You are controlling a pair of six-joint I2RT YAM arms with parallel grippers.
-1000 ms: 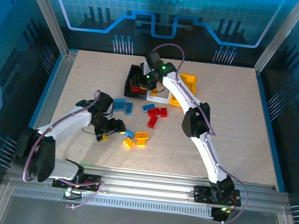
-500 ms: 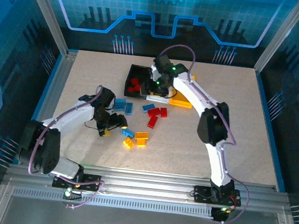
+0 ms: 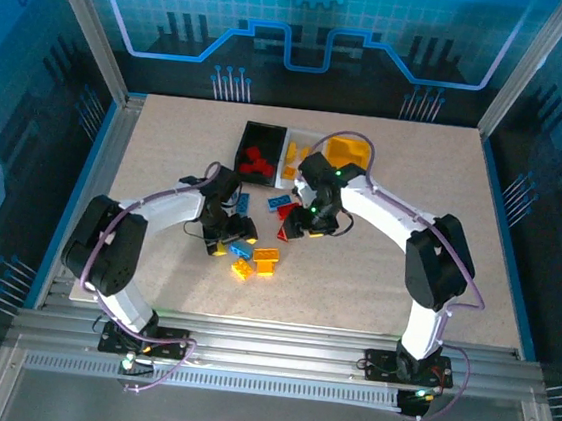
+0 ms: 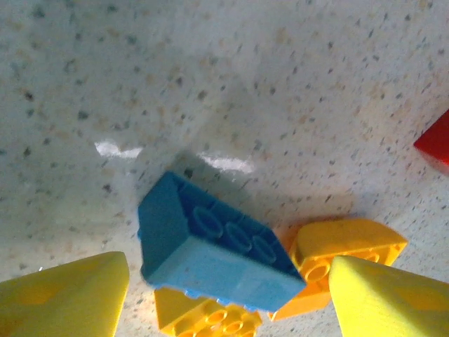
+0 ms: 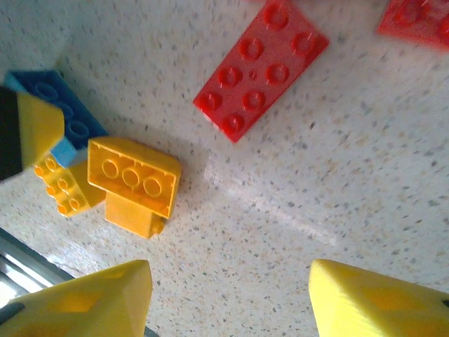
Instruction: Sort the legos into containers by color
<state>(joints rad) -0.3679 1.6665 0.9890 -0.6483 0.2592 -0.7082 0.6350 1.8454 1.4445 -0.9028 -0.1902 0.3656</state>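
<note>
Yellow fingertips of the left gripper stand spread either side of a blue studded plastic brick, not pinching it; the right gripper gapes, holding nothing, over the speckled beige stone-look tabletop; a red eight-stud flat plate lies just beyond; loose bricks sit mid-table between both arms; at the far side stand the black plastic bin holding red bricks, the white bin and the yellow-orange bin, side by side; aluminium rails edge the table; blue-lit circuit-pattern panels wall it in.
</note>
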